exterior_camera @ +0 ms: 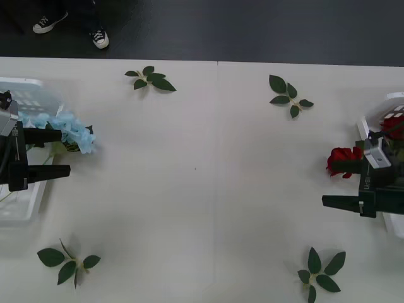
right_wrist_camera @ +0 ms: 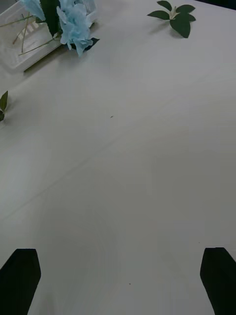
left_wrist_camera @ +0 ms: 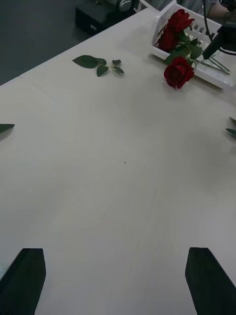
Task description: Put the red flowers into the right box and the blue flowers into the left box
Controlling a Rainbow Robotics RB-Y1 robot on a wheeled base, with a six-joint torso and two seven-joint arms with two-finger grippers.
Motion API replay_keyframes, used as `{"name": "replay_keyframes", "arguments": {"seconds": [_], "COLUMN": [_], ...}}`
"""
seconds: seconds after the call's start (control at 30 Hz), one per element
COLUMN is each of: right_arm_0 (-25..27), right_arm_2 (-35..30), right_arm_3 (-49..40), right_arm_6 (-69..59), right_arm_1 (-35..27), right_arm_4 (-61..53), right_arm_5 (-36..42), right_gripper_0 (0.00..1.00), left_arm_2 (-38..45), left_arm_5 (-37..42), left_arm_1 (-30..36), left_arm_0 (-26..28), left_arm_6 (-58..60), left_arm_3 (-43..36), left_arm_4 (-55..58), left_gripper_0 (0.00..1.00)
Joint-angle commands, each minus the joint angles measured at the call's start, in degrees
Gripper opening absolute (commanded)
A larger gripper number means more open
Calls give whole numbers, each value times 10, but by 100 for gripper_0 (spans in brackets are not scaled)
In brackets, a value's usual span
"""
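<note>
Front view, left gripper [exterior_camera: 62, 153] fingers apart over the left box [exterior_camera: 25, 88] at the worktop's left edge, blue flowers [exterior_camera: 71, 131] overhanging its rim, right gripper [exterior_camera: 334, 184] fingers apart beside the right box [exterior_camera: 386, 107], red flowers [exterior_camera: 343, 159] draped over its rim.

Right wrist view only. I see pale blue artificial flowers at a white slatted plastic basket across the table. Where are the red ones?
Observer: The red artificial roses lie in the white slatted plastic right box, next to the right claw.
Operator: All fully inside?
Observer: No. One red bloom hangs out past the box wall, over the white table.
Operator: Left claw state?
Observer: The left claw is open and holds nothing. It is at the left box, beside the pale blue flower cluster.
</note>
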Motion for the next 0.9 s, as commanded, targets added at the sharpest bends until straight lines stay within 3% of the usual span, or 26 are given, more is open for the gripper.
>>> {"name": "replay_keyframes", "arguments": {"seconds": [0.03, 0.47, 0.9], "right_arm_0": [-1, 39, 41], "right_arm_2": [-5, 7, 7], "right_arm_3": [-22, -87, -86], "right_arm_6": [8, 8, 8], "right_arm_1": [-9, -9, -8], "right_arm_4": [-25, -140, -156], "right_arm_5": [-5, 0, 5], "right_gripper_0": [96, 96, 96], "left_arm_2": [3, 3, 3], "left_arm_5": [-4, -4, -4], "left_arm_1": [20, 20, 20], "left_arm_0": [-8, -8, -8], "left_arm_6": [-36, -36, -36], "left_arm_3": [-14, -14, -14], "left_arm_4": [3, 3, 3], "left_gripper_0": [83, 83, 83]}}
